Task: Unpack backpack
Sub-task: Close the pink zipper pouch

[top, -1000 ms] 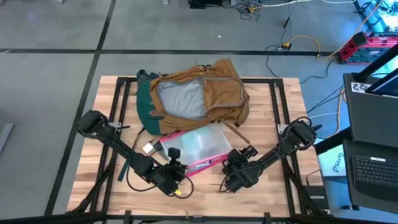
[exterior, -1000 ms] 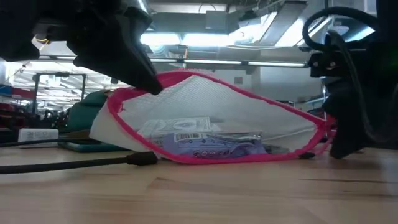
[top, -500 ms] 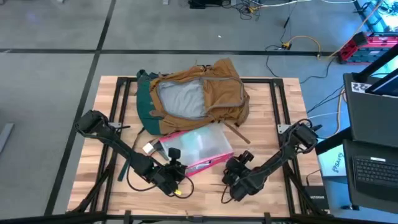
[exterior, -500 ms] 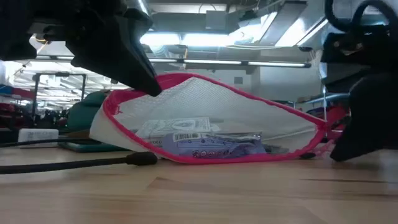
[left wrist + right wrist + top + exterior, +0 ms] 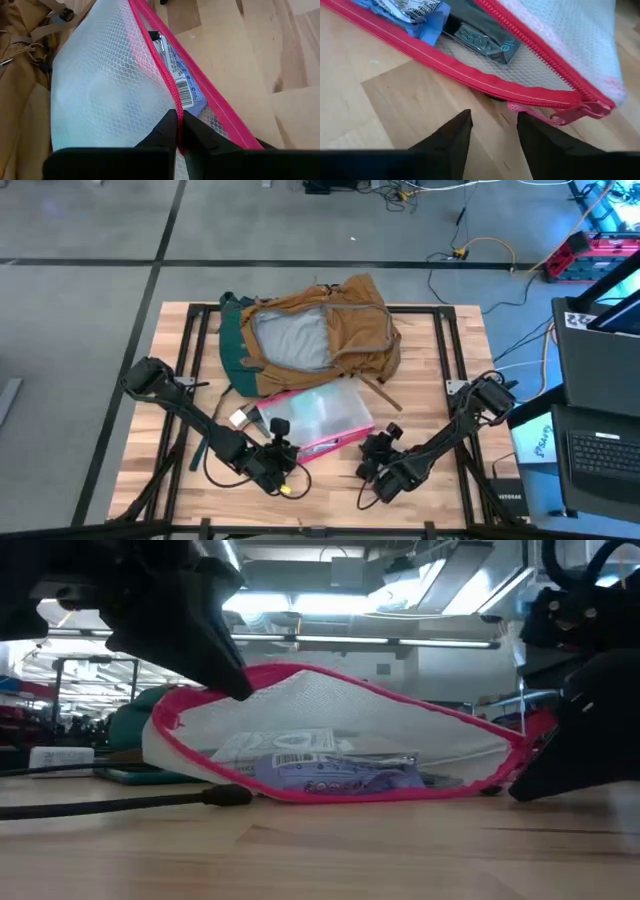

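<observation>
While the backpack [image 5: 318, 332] lies open in the upper centre of the high view, flap spread and grey lining exposed, the work in hand concerns the clear pink-edged pouch [image 5: 312, 418] resting on the table [image 5: 450, 370] just below it, its upper edge touching or overlapping the bag's lower flap. The left gripper [image 5: 176, 131] is closed tight on the pouch's pink zip edge, as the left wrist view shows, and in the low view that upper edge is held raised so the mouth gapes towards the camera. The right gripper [image 5: 492, 131] stands with its fingers parted and empty, low over the wood just beside the pouch's corner, near the pink zip pull [image 5: 580, 111]. Inside the pouch a blue barcoded packet [image 5: 335, 773] and a dark flat item [image 5: 482, 37] are visible. Judgement: the pouch is out of the bag and the step now is emptying or opening it. The next move likely calls for the right gripper to advance to the zip pull or into the mouth while the left holds the edge steady; the soft mesh may sag or shift if tension drops.
</observation>
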Motion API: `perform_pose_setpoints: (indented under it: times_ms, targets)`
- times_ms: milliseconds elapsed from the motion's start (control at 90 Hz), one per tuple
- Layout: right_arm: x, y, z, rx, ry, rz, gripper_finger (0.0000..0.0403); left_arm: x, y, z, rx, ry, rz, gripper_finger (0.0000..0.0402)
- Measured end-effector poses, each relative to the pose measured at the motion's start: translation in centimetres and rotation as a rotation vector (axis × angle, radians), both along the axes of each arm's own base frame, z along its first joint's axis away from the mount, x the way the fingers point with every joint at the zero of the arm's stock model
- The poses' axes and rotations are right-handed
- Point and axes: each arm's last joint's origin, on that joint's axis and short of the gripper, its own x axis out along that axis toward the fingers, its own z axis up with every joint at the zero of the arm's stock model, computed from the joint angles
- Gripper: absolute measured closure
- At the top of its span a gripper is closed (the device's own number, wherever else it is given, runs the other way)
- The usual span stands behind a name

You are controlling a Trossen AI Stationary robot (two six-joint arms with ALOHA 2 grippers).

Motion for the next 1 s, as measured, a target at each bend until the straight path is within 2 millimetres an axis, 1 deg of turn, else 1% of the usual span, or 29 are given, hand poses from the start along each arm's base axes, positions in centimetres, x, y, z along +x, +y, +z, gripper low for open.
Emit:
perform_pose_setpoints:
  times_ms: [144, 344, 611, 756, 844, 1000]
  targets:
    - [-0.4, 0.4, 0.0, 0.008, 0.005, 0.005, 0.0267, -0.1, -0.1, -0.1, -0.007, 0.007, 0.006, 0.0402]
    - [-1.2, 0.7, -0.1, 0.031, -0.011, -0.046, 0.0267, -0.5, 0.1, -0.3, 0.0, 0.037, 0.023, 0.0402]
    - [-2.4, 2.0, -0.3, 0.036, -0.1, -0.04, 0.0267, -0.6, 0.0, -0.4, -0.023, 0.053, 0.027, 0.0402]
    - [-3.0, 2.8, -0.2, 0.037, -0.135, -0.008, 0.0267, -0.8, -0.2, -0.4, -0.042, 0.052, 0.029, 0.0402]
    - [-3.1, 3.0, -0.2, 0.029, -0.146, 0.0, 0.0267, -1.0, -0.4, -0.4, -0.042, 0.053, 0.022, 0.0402]
    - [-2.9, 2.7, -0.1, 0.01, -0.151, -0.01, 0.0267, -1.2, -0.7, -0.5, -0.053, 0.05, 0.024, 0.0402]
